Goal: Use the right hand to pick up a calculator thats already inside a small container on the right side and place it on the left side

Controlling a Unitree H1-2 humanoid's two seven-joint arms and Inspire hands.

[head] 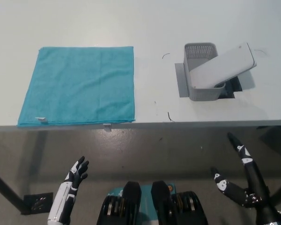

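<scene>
The calculator is what I am after, and from my seat it lies tilted in the small grey container at about 2 o'clock in the head view, its lower end down in the basket and its upper end sticking out over the rim toward 3 o'clock, pale back facing up. Going left to right: the teal cloth lies flat on the white surface at about 10 o'clock, its near edge along the surface's front edge. The container stands well apart from the cloth, on a dark grey mat. Below the surface's edge, I see the white left hand at 7 o'clock, fingers apart and empty. The black right hand is at 5 o'clock, fingers spread, holding nothing, well short of the container.
</scene>
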